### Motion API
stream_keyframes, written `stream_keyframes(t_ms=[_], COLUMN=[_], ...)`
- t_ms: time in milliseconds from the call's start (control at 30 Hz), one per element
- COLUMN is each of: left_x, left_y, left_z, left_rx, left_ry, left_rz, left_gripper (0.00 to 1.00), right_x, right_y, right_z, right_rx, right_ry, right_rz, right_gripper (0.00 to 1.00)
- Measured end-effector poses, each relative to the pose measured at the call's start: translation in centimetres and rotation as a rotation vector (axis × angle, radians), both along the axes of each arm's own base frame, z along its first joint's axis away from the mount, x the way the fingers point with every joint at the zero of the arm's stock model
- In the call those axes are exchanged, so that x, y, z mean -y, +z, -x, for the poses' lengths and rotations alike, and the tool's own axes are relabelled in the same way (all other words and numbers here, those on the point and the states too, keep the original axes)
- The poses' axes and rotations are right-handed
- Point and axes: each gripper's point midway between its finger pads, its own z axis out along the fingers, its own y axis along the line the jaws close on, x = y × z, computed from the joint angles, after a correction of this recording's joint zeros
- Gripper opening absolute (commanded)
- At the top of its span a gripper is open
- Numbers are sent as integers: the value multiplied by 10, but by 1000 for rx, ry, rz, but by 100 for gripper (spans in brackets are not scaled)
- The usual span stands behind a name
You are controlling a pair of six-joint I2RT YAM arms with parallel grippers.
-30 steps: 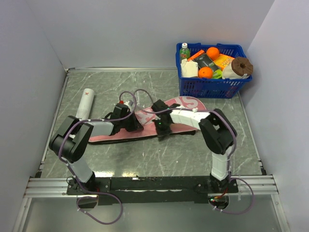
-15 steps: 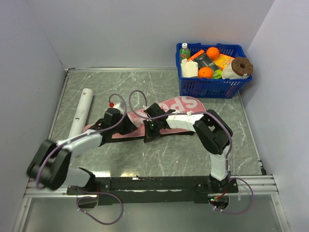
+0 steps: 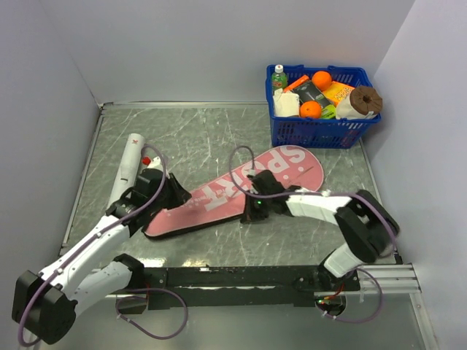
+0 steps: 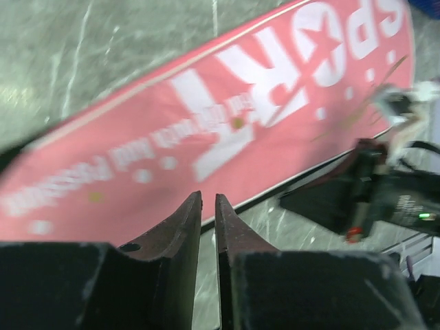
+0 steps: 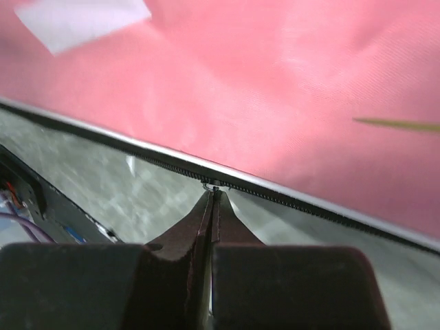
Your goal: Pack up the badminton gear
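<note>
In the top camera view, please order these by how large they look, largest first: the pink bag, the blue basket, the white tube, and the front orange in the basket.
1. pink bag
2. blue basket
3. white tube, its near end hidden
4. front orange

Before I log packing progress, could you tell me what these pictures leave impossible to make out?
Rackets and shuttlecock: in no view; the pink bag may hide them.
White tube: near end behind the left arm, top view.
Bag's small print: blurred, left wrist view.
Zip pull: too small, right wrist view; right hand's grip unclear.
</note>
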Motion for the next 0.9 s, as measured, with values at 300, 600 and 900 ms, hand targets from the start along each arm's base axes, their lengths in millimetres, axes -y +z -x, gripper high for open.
stream_keyframes(t_ms=[300, 600, 900], left_x=[-4, 7, 23], left_y=[-23, -84, -123], left_z=[23, 50, 63], left_rx=[-94, -289, -364], left_ry=[-27, -106, -164], left_rz=[-56, -177, -213], left_gripper=[19, 18, 17], right_x=[65, 82, 51], right_y=[2, -9, -12], right_z=[1, 0, 11], right_rx=[49, 49, 52], right_ry=[-123, -140, -56], right_rz=[11, 43, 45], right_gripper=[0, 0, 0])
